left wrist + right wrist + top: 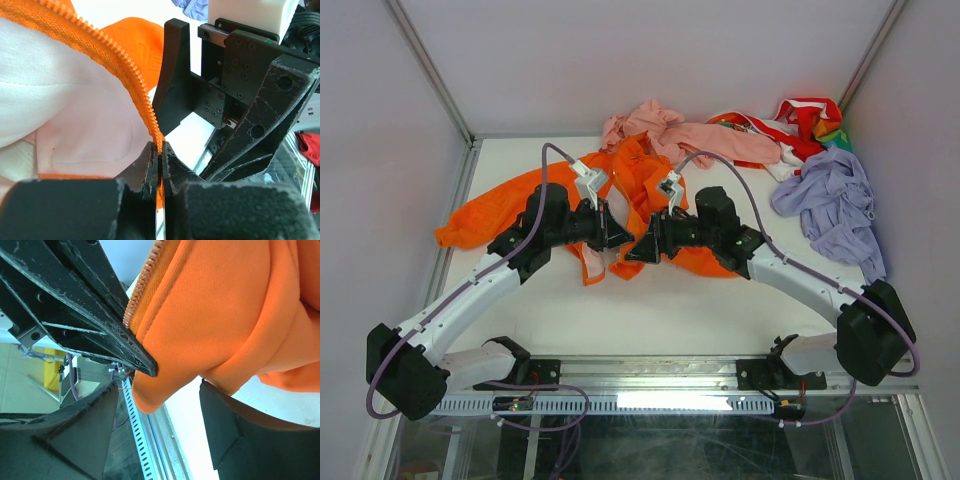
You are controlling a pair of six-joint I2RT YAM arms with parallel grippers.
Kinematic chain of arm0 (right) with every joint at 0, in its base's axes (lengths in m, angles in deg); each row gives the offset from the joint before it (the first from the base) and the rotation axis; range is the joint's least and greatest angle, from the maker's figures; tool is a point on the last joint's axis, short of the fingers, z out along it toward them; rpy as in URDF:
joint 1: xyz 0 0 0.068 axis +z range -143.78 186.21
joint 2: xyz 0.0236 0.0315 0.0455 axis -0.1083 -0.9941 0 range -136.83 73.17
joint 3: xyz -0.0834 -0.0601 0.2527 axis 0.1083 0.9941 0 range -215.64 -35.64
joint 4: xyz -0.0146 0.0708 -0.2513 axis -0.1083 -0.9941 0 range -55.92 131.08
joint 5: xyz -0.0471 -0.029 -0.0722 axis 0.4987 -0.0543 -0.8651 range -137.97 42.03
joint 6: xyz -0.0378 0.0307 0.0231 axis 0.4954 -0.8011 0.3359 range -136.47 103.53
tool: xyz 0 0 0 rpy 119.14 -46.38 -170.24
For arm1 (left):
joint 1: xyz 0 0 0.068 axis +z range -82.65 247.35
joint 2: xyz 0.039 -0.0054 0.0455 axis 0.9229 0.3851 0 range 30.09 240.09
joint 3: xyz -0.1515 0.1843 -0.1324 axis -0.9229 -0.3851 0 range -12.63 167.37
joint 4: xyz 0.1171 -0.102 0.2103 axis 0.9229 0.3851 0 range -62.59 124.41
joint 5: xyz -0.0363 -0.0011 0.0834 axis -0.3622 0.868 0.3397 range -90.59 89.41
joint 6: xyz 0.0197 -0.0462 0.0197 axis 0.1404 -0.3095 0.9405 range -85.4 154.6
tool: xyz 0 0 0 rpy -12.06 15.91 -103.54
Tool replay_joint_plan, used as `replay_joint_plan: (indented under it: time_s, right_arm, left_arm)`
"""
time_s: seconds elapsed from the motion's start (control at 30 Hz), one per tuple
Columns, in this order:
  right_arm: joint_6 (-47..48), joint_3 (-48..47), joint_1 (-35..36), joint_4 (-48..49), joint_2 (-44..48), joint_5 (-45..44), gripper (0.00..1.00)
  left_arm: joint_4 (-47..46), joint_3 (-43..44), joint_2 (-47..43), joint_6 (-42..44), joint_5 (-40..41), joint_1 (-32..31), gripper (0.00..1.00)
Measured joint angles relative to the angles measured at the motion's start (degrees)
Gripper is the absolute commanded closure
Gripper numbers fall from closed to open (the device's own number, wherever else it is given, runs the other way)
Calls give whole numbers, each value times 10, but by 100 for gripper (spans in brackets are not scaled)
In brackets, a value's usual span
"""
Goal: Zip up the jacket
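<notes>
Two arms meet at the low front edge of the jacket (650, 190), mid counter (720, 320). Left jaws are pressed together, pinching one front panel's strip of zipper teeth (125, 67) right at their tips. Pale lining (60, 110) bulges just to the left of them in the left wrist view.

Right jaws are spread. The same panel's orange hem hangs in the gap between them, not clamped as far as I can tell. That panel's tooth row runs up and away just above them. In the top view the right jaws sit just beside the left jaws, nearly touching.

The jacket lies open, one sleeve stretched out past the left jaws' side. Beyond the jaws is a pink garment (670, 130), with a lilac garment (830, 205) well off on the right jaws' side.

Progress is judged near zero:
- Tooth rows are apart.
- No slider shows in any view; it may be hidden by the jaws.
- Nothing looks engaged.

Left to do:
- Close the right jaws on the hem.
- Bring the bottom ends together.
- Seat the slider and pull it up the whole front.
</notes>
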Motion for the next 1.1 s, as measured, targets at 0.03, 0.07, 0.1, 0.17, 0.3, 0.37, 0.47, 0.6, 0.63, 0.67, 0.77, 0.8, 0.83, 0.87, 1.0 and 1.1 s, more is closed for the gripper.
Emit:
replay_joint_plan:
  time_s: [0.03, 0.07, 0.1, 0.17, 0.3, 0.37, 0.47, 0.6, 0.63, 0.67, 0.77, 0.8, 0.83, 0.87, 1.0, 1.1]
  right_arm:
    - [0, 0, 2, -3, 2, -7, 34]
    - [0, 0, 5, -7, 4, -16, 36]
    - [0, 0, 7, -10, 6, -23, 38]
    - [0, 0, 15, -16, 7, -37, 42]
    - [-1, -1, 31, -29, 7, -57, 46]
    - [-3, -2, 39, -31, 7, -67, 49]
    - [-5, -5, 48, -32, 7, -83, 57]
    - [-6, -5, 50, -33, 7, -97, 70]
    - [-5, -5, 50, -33, 7, -99, 70]
    - [-3, -5, 50, -33, 7, -99, 71]
    - [3, -5, 50, -31, 7, -96, 74]
    - [6, -4, 50, -29, 7, -94, 76]
    - [10, -4, 50, -28, 7, -90, 78]
    - [14, -3, 50, -25, 7, -87, 81]
    - [28, -3, 49, -18, 2, -76, 100]
    - [43, -3, 48, -17, -3, -69, 100]
  left_arm:
    - [1, 0, 0, 2, 0, 0, 100]
    - [3, 0, 0, 3, 0, 0, 100]
    - [4, 0, 0, 4, 1, -1, 100]
    - [8, 0, 0, 5, 2, -2, 100]
    - [11, 1, 0, 6, 17, -17, 100]
    - [12, 2, 0, 7, 31, -28, 100]
    - [12, 4, 0, 8, 47, -40, 100]
    - [12, 7, 0, 9, 65, -47, 100]
    - [12, 8, 0, 9, 68, -47, 100]
    - [13, 9, 0, 9, 72, -47, 100]
    - [14, 10, 0, 11, 78, -47, 100]
    - [16, 11, 0, 13, 79, -47, 100]
    - [20, 13, 0, 15, 81, -47, 100]
    - [24, 15, 0, 18, 83, -47, 100]
    - [40, 22, 1, 28, 89, -47, 100]
    - [48, 23, 1, 34, 92, -47, 91]
